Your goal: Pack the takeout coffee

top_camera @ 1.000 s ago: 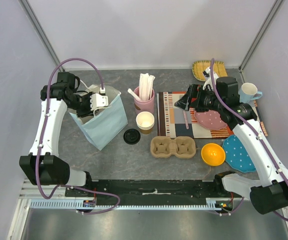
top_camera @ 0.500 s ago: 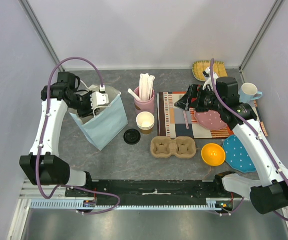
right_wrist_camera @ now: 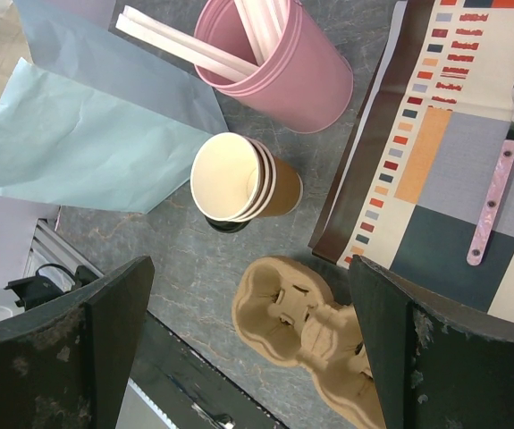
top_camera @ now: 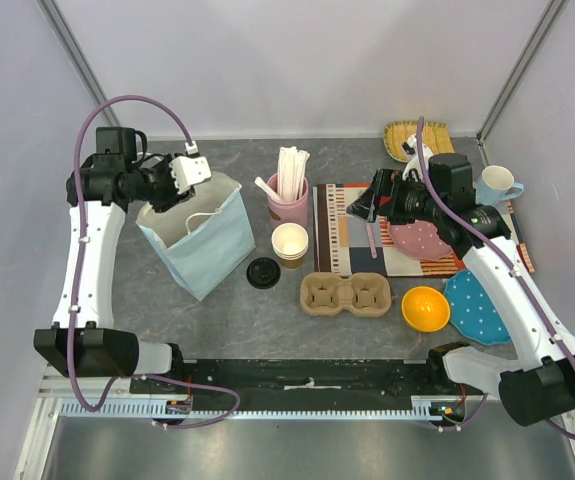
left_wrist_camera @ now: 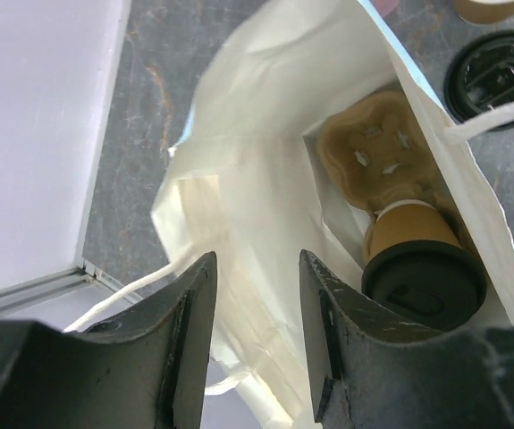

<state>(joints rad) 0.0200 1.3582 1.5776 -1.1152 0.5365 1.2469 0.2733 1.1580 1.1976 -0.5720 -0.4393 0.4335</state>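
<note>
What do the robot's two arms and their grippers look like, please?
The left arm and right arm look alike: white links, black joints and black bases. A purple cable loops along each from base to wrist. The left gripper and right gripper each have two dark grey, scuffed fingers. From above, the left one also shows white parts.

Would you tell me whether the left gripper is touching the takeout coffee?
Apart. The left wrist view shows the left gripper open above the paper bag, the takeout coffee deep inside it.
</note>
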